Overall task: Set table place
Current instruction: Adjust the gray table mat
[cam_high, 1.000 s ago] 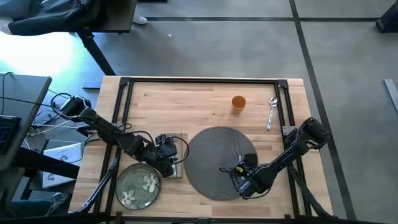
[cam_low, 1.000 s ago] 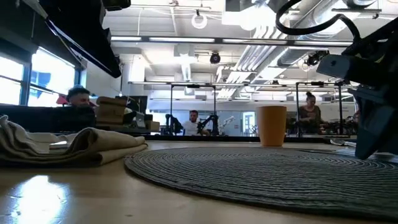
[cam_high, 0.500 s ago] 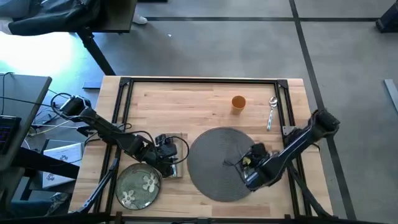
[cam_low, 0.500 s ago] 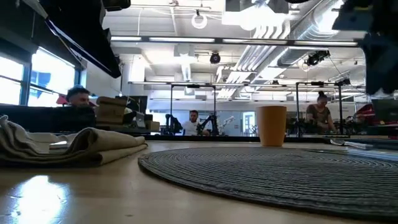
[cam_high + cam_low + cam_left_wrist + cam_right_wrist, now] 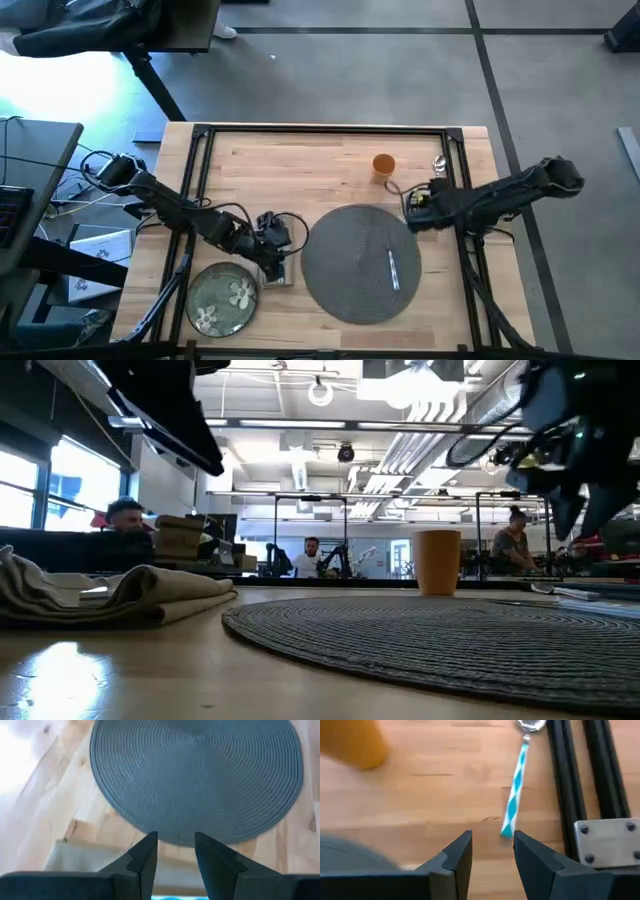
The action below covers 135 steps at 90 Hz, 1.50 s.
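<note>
The round dark-grey placemat (image 5: 350,262) lies on the light-wood table (image 5: 300,165). A slim silver utensil (image 5: 392,268) rests on its right part; knife or fork, I cannot tell. My right gripper (image 5: 410,205) hovers open beyond the mat's far right edge, near the spoon (image 5: 515,790) and the orange cup (image 5: 383,165). My left gripper (image 5: 283,250) is open over the tan napkin (image 5: 110,595), left of the mat (image 5: 200,775). The green flowered plate (image 5: 222,298) sits at the near left.
Black frame rails (image 5: 570,775) run along the table's right edge beside the spoon. The cup (image 5: 437,560) stands upright behind the mat. Bare wood lies along the far left of the table. People and desks show in the room beyond.
My right gripper has lifted off the placemat's near right part and gone toward the far edge, to near the spoon and cup. A silver utensil now lies on the mat where the gripper was. The mat has slid slightly toward the right.
</note>
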### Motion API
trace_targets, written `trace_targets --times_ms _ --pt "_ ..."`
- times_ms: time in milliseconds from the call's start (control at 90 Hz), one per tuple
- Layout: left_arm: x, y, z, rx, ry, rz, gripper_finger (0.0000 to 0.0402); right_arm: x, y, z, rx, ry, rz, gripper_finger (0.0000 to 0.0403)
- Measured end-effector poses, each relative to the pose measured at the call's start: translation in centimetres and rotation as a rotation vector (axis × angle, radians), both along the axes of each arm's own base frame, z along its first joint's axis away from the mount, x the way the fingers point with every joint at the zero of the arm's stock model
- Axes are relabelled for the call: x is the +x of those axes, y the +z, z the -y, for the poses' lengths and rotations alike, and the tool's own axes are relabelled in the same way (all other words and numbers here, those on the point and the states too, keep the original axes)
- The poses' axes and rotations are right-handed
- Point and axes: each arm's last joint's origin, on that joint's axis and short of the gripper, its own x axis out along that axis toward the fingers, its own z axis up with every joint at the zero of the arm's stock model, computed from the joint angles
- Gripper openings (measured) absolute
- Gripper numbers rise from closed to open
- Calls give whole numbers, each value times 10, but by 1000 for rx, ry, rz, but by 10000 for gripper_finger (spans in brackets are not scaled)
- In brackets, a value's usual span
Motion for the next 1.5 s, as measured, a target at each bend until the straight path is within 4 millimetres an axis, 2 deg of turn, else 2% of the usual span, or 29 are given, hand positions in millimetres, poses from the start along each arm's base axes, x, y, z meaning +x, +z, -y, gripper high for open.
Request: trace_targets --times_ms 178,311,600,789,956,1167,1500 --pt "9 -4 -7 4 -36 8 115 12 0 28 -43 8 -3 122" --pt "19 -13 -13 14 -61 -3 115 15 -3 40 -19 60 -31 122" --pt "49 -39 -34 -33 -129 -9 115 9 -5 65 48 36 -94 122" --pt "58 -57 -47 -76 -146 -63 115 7 -11 84 111 2 -118 122" --pt "61 -72 -53 -89 -175 -117 115 6 -20 93 183 -19 -156 122" --pt "61 -77 -55 -83 -175 -150 115 8 -27 95 220 -25 -189 122" --pt "42 -85 -60 -16 -110 -358 115 3 -26 92 259 -10 -242 122"
